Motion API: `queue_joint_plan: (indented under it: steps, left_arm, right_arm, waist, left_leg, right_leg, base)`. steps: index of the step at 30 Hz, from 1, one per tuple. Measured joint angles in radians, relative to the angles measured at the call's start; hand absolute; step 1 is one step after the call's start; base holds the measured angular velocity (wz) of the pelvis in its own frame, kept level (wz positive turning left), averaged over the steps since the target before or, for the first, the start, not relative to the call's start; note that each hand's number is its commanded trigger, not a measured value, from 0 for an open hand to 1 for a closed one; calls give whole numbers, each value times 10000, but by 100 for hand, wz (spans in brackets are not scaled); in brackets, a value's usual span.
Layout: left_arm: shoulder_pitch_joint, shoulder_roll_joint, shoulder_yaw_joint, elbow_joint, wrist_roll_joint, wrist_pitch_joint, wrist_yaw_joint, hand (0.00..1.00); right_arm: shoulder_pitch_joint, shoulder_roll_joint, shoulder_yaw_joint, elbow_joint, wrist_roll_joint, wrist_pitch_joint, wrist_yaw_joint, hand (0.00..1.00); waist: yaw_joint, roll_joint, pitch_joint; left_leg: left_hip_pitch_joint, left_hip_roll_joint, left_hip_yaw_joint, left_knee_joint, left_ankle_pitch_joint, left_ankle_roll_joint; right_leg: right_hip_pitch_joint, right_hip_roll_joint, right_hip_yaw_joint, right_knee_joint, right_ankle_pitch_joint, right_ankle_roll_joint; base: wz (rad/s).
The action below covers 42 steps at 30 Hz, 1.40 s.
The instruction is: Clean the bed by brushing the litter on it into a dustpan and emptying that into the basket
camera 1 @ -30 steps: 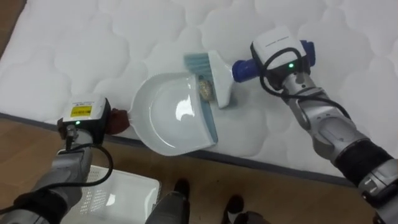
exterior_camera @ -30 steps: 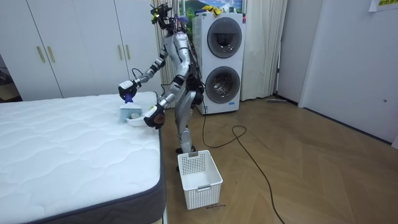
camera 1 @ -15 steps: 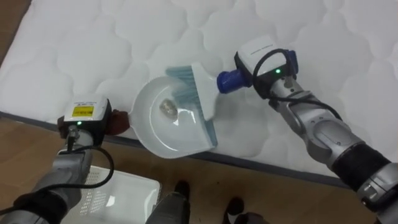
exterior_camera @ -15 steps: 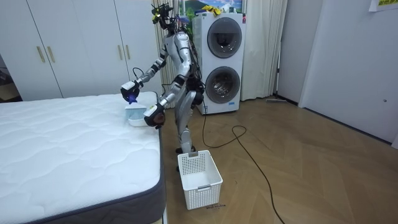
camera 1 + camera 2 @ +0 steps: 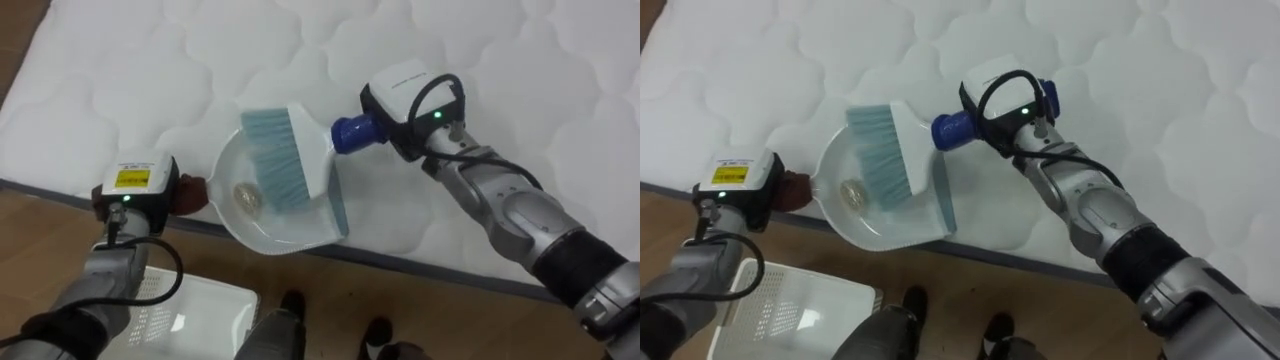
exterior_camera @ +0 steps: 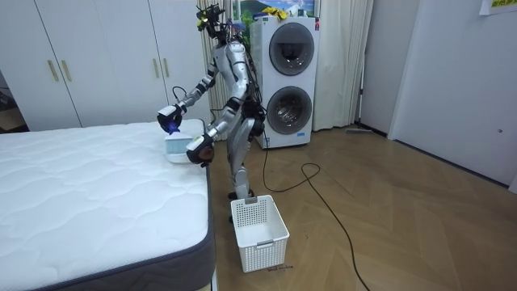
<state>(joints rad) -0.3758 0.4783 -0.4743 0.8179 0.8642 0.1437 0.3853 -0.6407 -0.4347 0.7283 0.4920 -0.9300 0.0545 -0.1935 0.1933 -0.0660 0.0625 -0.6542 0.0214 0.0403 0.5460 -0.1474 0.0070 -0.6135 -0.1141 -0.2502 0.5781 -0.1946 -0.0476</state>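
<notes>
1. Swept leftward over the last second, the brush (image 5: 298, 152) has gone from the dustpan's mouth to a place over its bowl. The crumpled scrap (image 5: 245, 197) has travelled from the lip to the back of the pan, left of centre in the frame, while the dustpan (image 5: 300, 236) itself has kept its place.
2. Progress, as I judge it — the one scrap in view is caught, and the quilted mattress (image 5: 150, 60) around the pan looks bare of litter. Left to do: draw the brush out, lift the pan and tip it, likely into the white basket (image 5: 200, 305) on the floor at the lower left.
3. Long axis of the brush: from the blue handle at centre right, slanting down and left to the head. Its pale bristles point left into the pan, just beside the scrap.
4. Mouth of the dustpan opens toward the right and its handle end points left — it sits on the mattress's lower edge.
5. Right hand (image 5: 410, 105), upper right of centre, is closed round the blue handle, which shows on both sides of it.
6. Left hand (image 5: 186, 196) is at the pan's handle end, at the left of the frame; it is closed on the handle.
</notes>
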Motion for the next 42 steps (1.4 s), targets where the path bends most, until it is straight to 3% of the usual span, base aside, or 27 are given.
queue_joint_plan:
  steps: [7,10,15,20,27,28,29,30,31,34,36,37,38,42]
  left_arm:
    - [22,-60,-1,3,9,28,-28,100]
    - [49,-154,-2,3,-3,1,-27,100]
    - [211,-284,22,10,-45,-117,-27,100]
    - [348,-335,92,28,-69,-223,-24,100]
    - [648,-403,559,-197,-91,-426,-440,100]
    - [658,-419,764,-347,-69,-460,-528,100]
    - [663,-419,996,-585,-65,-473,-528,100]
    - [679,-420,1121,-708,-65,-476,-528,100]
    - [720,-425,1333,-899,-55,-466,-520,100]
    - [1041,-428,1458,-1277,-38,-389,-555,100]
    - [1388,-464,1586,-1458,-67,-392,-701,100]
    - [1658,-467,1607,-1615,-70,-314,-819,100]
    - [1971,-481,1655,-1853,-49,-200,-949,100]
    - [2559,-540,1799,-2564,-78,39,-1318,100]
  right_arm:
    - [5,-26,-37,655,16,-119,-261,100]
    - [197,-302,-98,999,595,-119,-365,100]
    - [898,-446,-967,1247,1060,-342,-574,100]
    - [1071,-434,-2105,1622,1472,-638,-1120,100]
    - [1561,-432,-3284,2161,2187,-415,-1761,99]
    - [1719,-433,-3605,2150,2200,-425,-1784,82]
    - [1868,-433,-3953,2148,2232,-425,-1880,56]
    - [1943,-433,-4108,2146,2245,-424,-1946,15]
    - [2085,-433,-4397,2144,2291,-420,-2040,0]
    - [2534,-435,-4912,2097,2448,-367,-2241,0]
    - [2782,-433,-5097,1969,2689,-310,-2345,0]
    - [3041,-433,-5225,1791,2959,-289,-2410,0]
    - [3352,-430,-5324,1507,3051,-203,-2449,0]
    - [4077,-422,-5491,795,3654,-87,-2532,0]
  waist:
    - [-234,-4,-1]
    - [-268,-4,-1]
    - [-318,-19,0]
    - [-814,-74,-3]
    - [-1153,-223,-48]
    - [-1156,-232,-56]
    - [-1157,-240,-71]
    - [-1161,-232,-74]
    - [-1181,-237,-83]
    - [-1243,-233,-184]
    - [-1299,-214,-307]
    - [-1321,-212,-425]
    - [-1327,-209,-486]
    - [-1356,-163,-519]
  left_leg:
    - [26,-127,-98,65,25,65]
    - [35,-188,-153,15,48,101]
    - [165,-186,-110,-21,31,152]
    - [366,-347,-124,-312,142,184]
    - [1130,-340,-85,-539,110,203]
    - [1255,-330,-94,-580,94,202]
    - [1324,-321,-105,-628,93,197]
    - [1353,-323,-120,-635,93,196]
    - [1467,-316,-147,-668,92,193]
    - [2090,-334,-193,-959,81,188]
    - [2539,-339,-199,-1198,83,190]
    - [2816,-337,-223,-1353,83,190]
    - [3084,-335,-232,-1485,77,182]
    - [3599,-310,-344,-1719,42,131]
  right_leg:
    - [78,-118,-42,140,-76,88]
    - [168,-221,-166,104,-145,91]
    - [310,-229,-126,52,-133,130]
    - [366,-377,-95,106,-161,175]
    - [1073,-385,-8,-71,-245,289]
    - [1209,-358,-9,-155,-246,290]
    - [1335,-298,-23,-310,-249,296]
    - [1411,-242,-24,-404,-241,308]
    - [1575,-199,-46,-523,-220,323]
    - [2247,-175,-131,-862,-185,376]
    - [2701,-189,-248,-1105,-169,404]
    - [2991,-175,-289,-1297,-157,424]
    - [3294,-117,-269,-1481,-140,451]
    - [3958,36,-318,-1976,-102,478]
  base:
    - [7]
    - [11]
    - [1]
    - [5]
    - [1]
    - [0]
    - [0]
    - [0]
    - [6]
    - [4]
    - [0]
    - [5]
    - [4]
    - [6]
